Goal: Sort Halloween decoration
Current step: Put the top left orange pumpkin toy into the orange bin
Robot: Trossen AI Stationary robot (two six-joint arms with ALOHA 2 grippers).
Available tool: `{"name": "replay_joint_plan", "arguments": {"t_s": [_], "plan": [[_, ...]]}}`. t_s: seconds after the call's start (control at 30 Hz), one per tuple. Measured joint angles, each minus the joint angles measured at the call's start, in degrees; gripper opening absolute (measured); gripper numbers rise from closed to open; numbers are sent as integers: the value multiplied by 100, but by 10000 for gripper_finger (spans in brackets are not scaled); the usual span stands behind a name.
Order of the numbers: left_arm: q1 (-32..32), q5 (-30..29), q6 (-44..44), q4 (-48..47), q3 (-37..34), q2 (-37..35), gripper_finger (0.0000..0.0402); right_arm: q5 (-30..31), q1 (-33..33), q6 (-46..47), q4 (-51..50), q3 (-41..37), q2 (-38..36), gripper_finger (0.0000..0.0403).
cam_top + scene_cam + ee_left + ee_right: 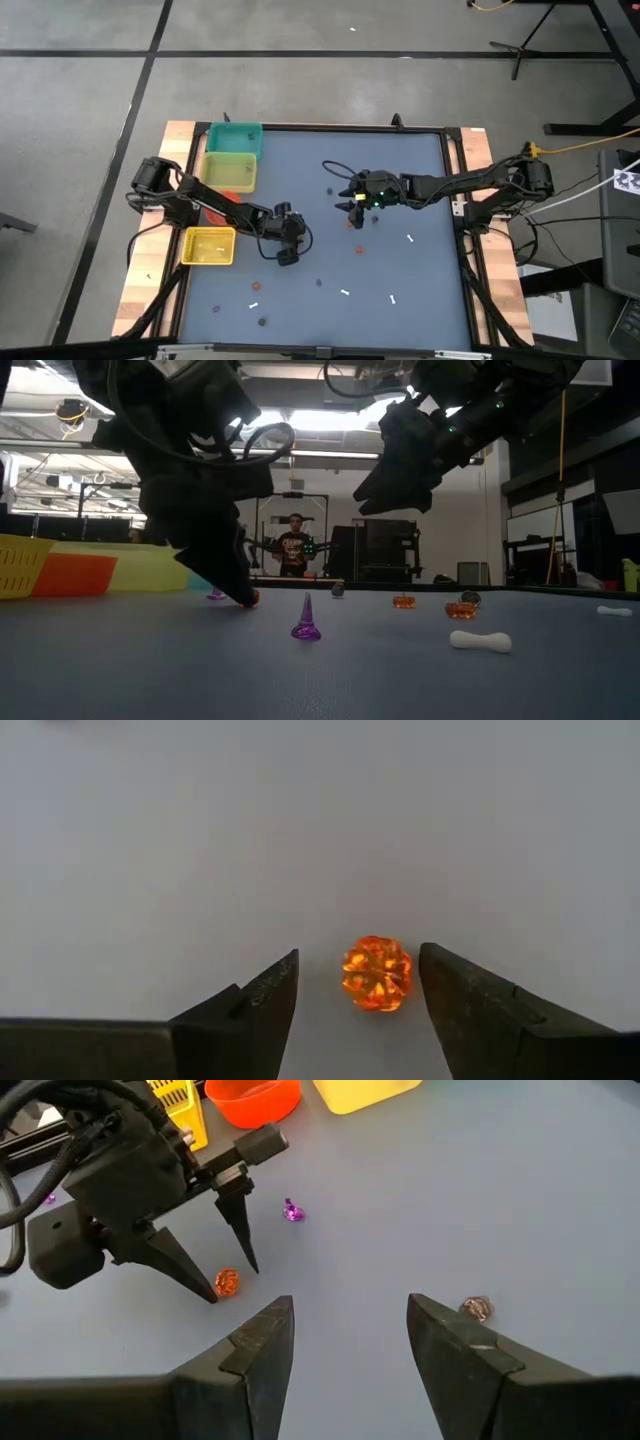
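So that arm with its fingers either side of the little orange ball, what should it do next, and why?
Probably close its fingers. The left gripper is open and down at the table, and the orange pumpkin trinket sits between its fingers, nearer one of them and apparently touching neither. Closing should catch it for lifting toward the bins. The right gripper hangs open above the table.
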Motion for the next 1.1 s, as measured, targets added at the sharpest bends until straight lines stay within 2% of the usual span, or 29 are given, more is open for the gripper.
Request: {"name": "replay_joint_plan", "arguments": {"t_s": [0.2, 0.53, 1.1], "plan": [[0, 6, -15, -92, 7, 0, 192, 2, 0, 0, 2, 0, 0, 193], [0, 37, -13, -127, 7, 0, 135, 1, 0, 0, 2, 0, 0, 193], [0, 21, -4, -138, 7, 0, 98, 2, 0, 0, 2, 2, 0, 193]]}}
